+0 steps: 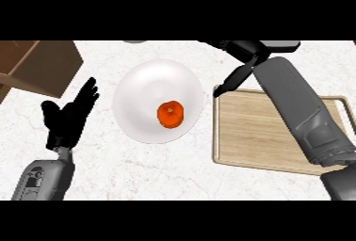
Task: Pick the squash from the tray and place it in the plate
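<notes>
Grey forearm (299,108) hides part of the tray (243,136).

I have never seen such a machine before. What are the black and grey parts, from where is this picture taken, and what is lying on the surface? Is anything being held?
The picture is taken from the robot's head, looking steeply down at a white marbled kitchen counter. The grey parts are its two forearms, and each ends in a black robot hand.

The left robot hand shows at the left, open with fingers up, resting and holding nothing. The right robot hand is at the top, beyond the far left corner of the wooden tray. Its fingers look relaxed, and it holds nothing either.

On the counter lies a white plate, left of the tray. A small orange squash sits in the plate. A brown cardboard box shows at the upper left.
</notes>
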